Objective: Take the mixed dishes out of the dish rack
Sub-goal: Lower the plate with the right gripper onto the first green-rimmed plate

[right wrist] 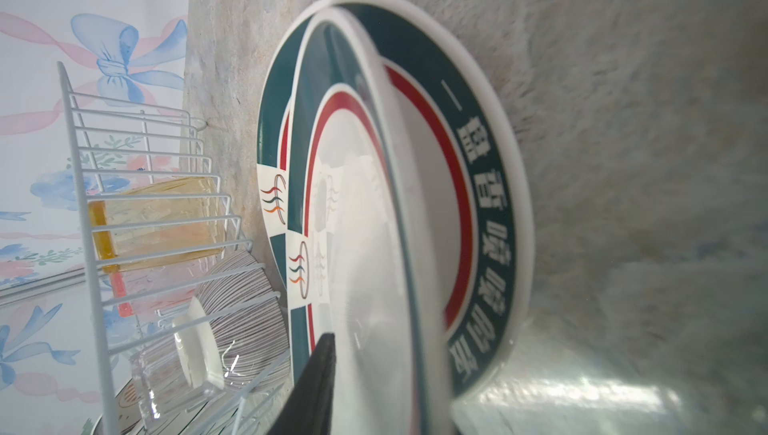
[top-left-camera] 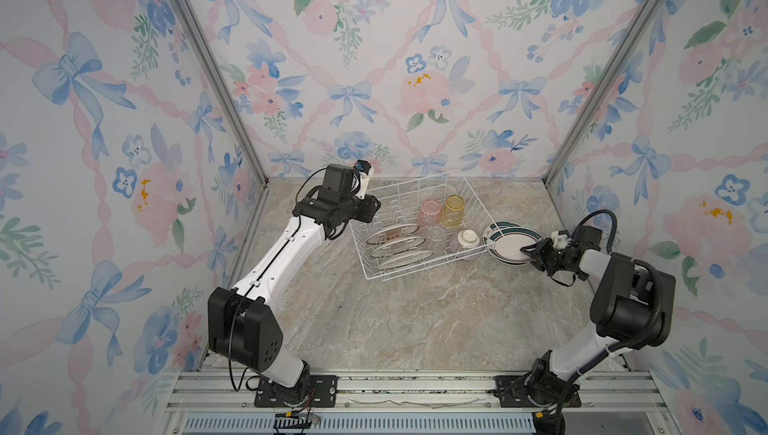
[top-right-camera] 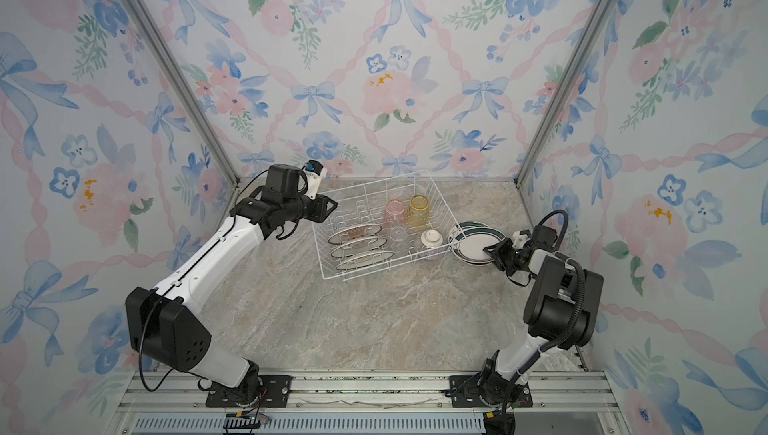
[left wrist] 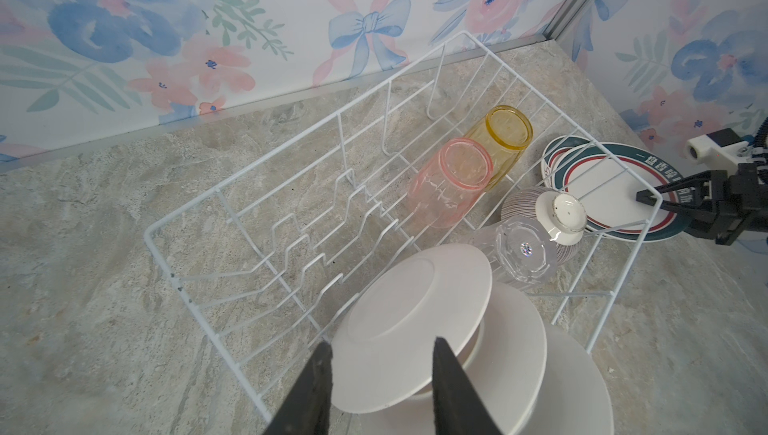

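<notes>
Left arm [top-left-camera: 282, 254] stretched, left claw [top-left-camera: 376, 206] half-open, empty, at rack [top-left-camera: 399, 204] 10 o'clock. Right arm [top-left-camera: 623, 296] folded, right claw [top-left-camera: 524, 252] parted astride plate [top-left-camera: 509, 246] rim, 3 o'clock, probably loose.

Chinese-looking characters on dark rim of top plate [right wrist: 484, 204]; blurred, mostly unreadable.

left arm [top-left-camera: 282, 254] outstretched, left fingers [left wrist: 316, 391] apart | right arm [top-left-camera: 631, 300] bent, right fingers [right wrist: 316, 391] apart

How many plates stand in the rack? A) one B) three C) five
B: three plates stand on edge in the rack dividers; a stack of two lies outside it on the table.
</notes>
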`<action>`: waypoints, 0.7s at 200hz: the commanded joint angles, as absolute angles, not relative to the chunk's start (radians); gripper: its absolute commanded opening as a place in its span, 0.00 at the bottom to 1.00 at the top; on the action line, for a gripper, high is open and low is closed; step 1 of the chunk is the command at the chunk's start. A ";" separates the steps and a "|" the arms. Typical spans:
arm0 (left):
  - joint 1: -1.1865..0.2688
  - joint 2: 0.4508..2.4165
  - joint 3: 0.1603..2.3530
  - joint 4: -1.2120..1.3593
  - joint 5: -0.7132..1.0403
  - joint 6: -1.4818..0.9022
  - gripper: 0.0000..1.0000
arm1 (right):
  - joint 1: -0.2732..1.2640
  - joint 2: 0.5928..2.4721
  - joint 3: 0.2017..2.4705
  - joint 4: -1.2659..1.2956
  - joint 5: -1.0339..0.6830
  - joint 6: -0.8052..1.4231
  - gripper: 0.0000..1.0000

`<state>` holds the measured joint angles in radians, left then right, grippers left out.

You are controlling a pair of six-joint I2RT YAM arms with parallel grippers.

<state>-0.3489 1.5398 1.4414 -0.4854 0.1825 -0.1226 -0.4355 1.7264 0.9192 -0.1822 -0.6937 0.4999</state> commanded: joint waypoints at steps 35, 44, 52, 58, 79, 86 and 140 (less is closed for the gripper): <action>-0.335 1.502 1.410 -0.483 0.194 -0.100 0.37 | -0.430 1.708 0.992 -0.375 -0.582 0.373 0.46; -0.333 1.502 1.406 -0.484 0.194 -0.098 0.36 | -0.428 1.700 0.998 -0.392 -0.568 0.363 0.48; -0.332 1.502 1.405 -0.484 0.194 -0.098 0.37 | -0.428 1.693 1.002 -0.407 -0.553 0.355 0.50; -0.332 1.501 1.404 -0.484 0.195 -0.098 0.36 | -0.427 1.688 1.004 -0.418 -0.542 0.351 0.52; -0.330 1.503 1.404 -0.483 0.198 -0.098 0.36 | -0.420 1.679 1.015 -0.452 -0.499 0.329 0.55; -0.330 1.504 1.403 -0.484 0.199 -0.097 0.36 | -0.417 1.680 1.021 -0.464 -0.485 0.319 0.56; -0.326 1.503 1.399 -0.484 0.201 -0.095 0.36 | -0.379 1.691 1.057 -0.525 -0.362 0.281 0.66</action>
